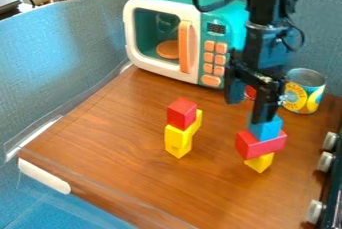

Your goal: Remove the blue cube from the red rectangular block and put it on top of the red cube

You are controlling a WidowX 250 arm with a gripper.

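We see the gripper (249, 110) with its fingers apart, over the blue cube (266, 129), which sits on the red rectangular block (260, 145) toward the table's (133, 158) right edge. Left of it, we find the red cube (182, 113) atop yellow blocks (178, 138).

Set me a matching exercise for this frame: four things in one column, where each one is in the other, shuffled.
Things
1. red cube
2. blue cube
3. can
4. toy microwave

Places
A. at the far side of the table, to the left of the can in the picture
B. on top of the red rectangular block
C. on top of the yellow blocks
D. beyond the stack with the red rectangular block, near the picture's right edge

Right pairs: 1-C, 2-B, 3-D, 4-A
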